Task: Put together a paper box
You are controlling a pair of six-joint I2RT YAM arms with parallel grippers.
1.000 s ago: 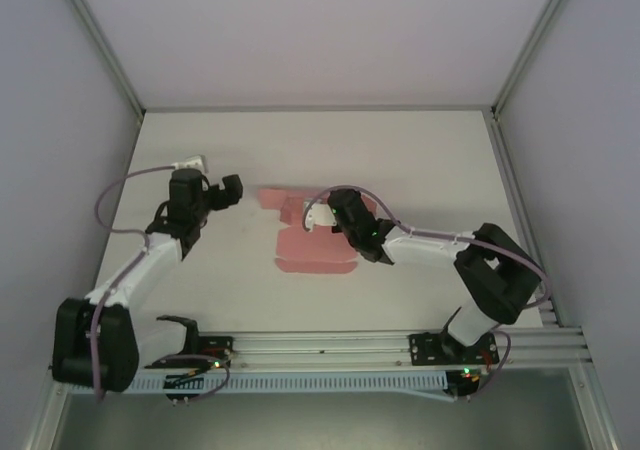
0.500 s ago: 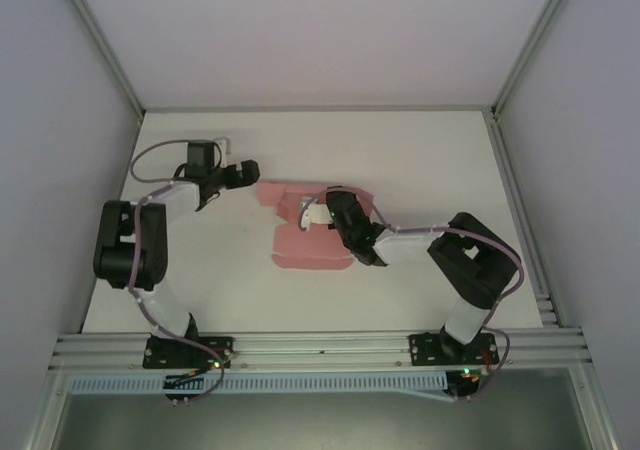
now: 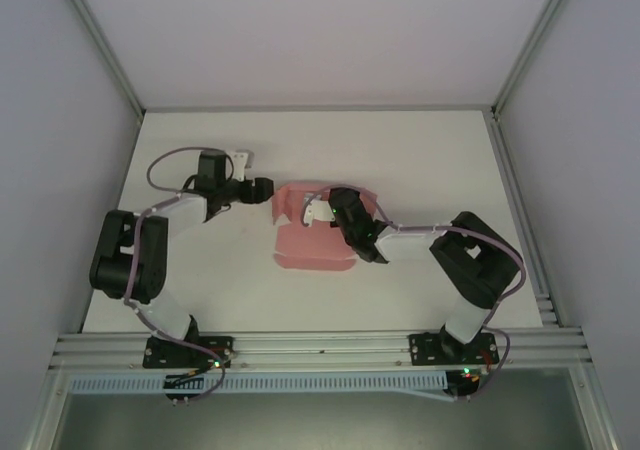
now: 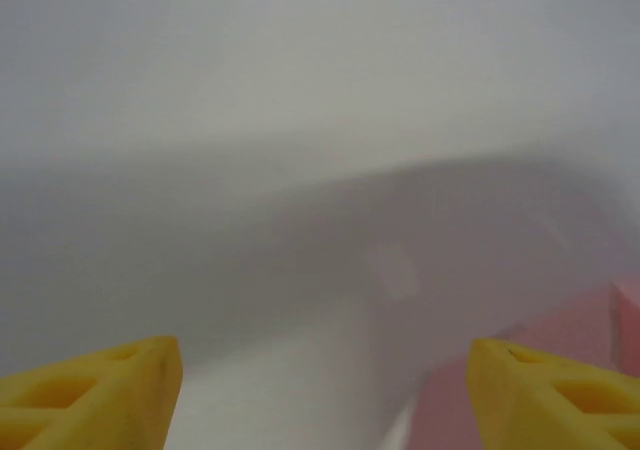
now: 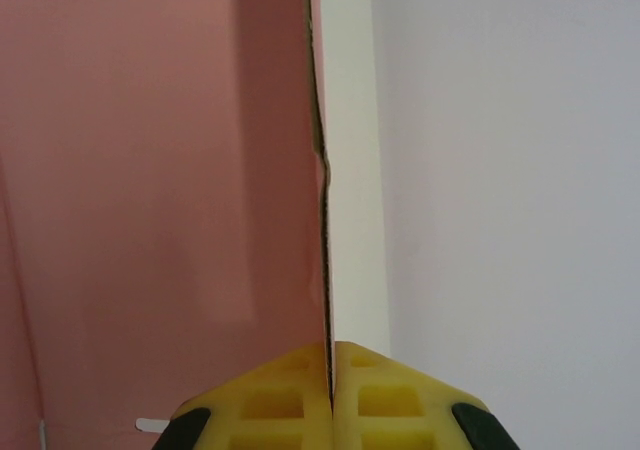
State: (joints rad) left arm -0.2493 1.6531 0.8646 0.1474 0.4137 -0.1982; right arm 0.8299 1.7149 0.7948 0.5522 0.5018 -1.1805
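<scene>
The paper box (image 3: 312, 250) is a pale pink die-cut card lying at the table's centre, with its far part folded upward. My right gripper (image 3: 328, 208) is shut on that raised part. In the right wrist view the yellow fingers (image 5: 290, 395) clamp the thin card edge, and the pink panel (image 5: 150, 170) stretches away to the left. My left gripper (image 3: 264, 188) sits low at the sheet's far-left corner. Its yellow fingertips (image 4: 95, 390) stand wide apart with nothing between them, and pink card (image 4: 560, 335) shows beside the right one.
The white tabletop (image 3: 420, 160) is enclosed by pale walls at the back and both sides. An aluminium rail (image 3: 320, 345) carrying both arm bases runs along the near edge. A purple cable (image 3: 165, 165) loops above the left arm.
The left arm has swung right from the table's left side to the sheet's far-left corner, and its jaws have narrowed a little. The right gripper keeps its hold.
</scene>
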